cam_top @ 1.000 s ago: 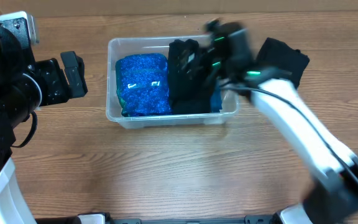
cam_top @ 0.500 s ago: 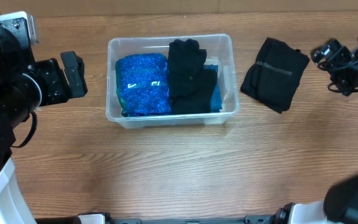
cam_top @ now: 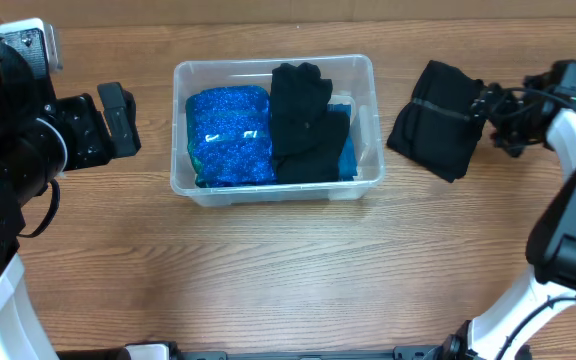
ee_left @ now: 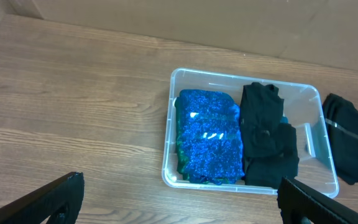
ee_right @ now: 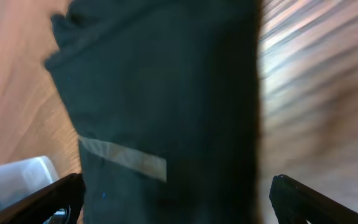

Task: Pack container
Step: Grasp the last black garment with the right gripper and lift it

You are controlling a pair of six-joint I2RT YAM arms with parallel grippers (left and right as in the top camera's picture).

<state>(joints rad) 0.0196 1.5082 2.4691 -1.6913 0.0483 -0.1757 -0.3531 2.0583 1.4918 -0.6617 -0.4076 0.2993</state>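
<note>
The container (cam_top: 268, 192) sits on the desk (cam_top: 268, 290), about halfway between the left and right edges and closer to the far edge than the near one. It is partly full. A sparkly blue bundle (cam_top: 230, 135) fills its left side. A black cloth (cam_top: 303, 120) lies in its right side, and a bit of something blue shows under that cloth.

One more thing is not packed yet. A folded black cloth (cam_top: 441, 118) with a thin grey stripe (ee_right: 123, 158) lies flat on the desk, just beside the container, toward the right edge.

The right tool (cam_top: 492, 115) is at the right end of this folded cloth, pointing at it. In the right wrist view, which is a bit blurry, its two fingers (ee_right: 48, 199) are spread wide, with the cloth filling the space ahead of them. It is not holding anything. I cannot tell if the fingers touch the cloth.

The left tool (cam_top: 118, 120) waits near the left edge of the desk, well away from the container. Its fingers are wide apart too, and it holds nothing.

So the step now looks like picking up the folded cloth. Next, I think the right tool needs to go down over the cloth's edge, squeeze it, lift it, and carry it to the container. The best room seems to be on top of the black cloth, so it may need a soft push down.
</note>
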